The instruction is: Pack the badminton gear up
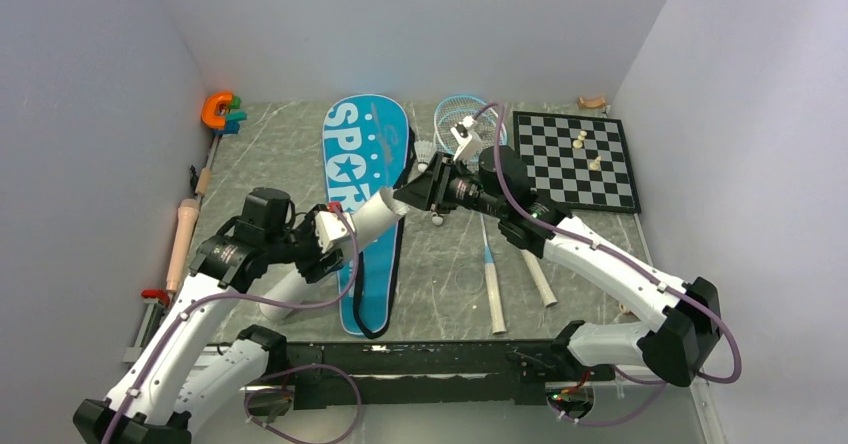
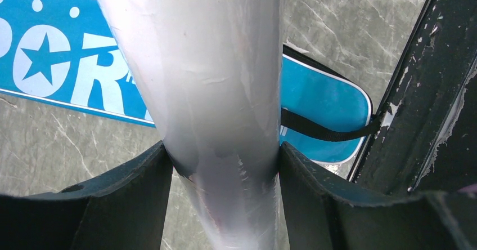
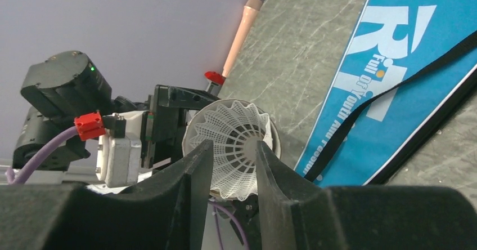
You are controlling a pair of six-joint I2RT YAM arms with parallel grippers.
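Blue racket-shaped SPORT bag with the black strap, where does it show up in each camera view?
Top external: the blue racket-shaped SPORT bag lies lengthwise left of centre, with the long white tube held across it.
Left wrist: upper left through to right of centre, behind the tube.
Right wrist: upper right corner.
Shared landmark: its black strap, seen along the bag in every view.

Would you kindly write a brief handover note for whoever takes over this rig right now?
Left gripper: shut on the white tube, held tilted above the bag.
Right gripper: releasing a shuttlecock at the tube's mouth.
Both rackets lie on the table right of the bag; another shuttlecock lies by their heads.
One shuttlecock already in the tube. Left: remaining shuttlecocks into tube, then gear into bag.
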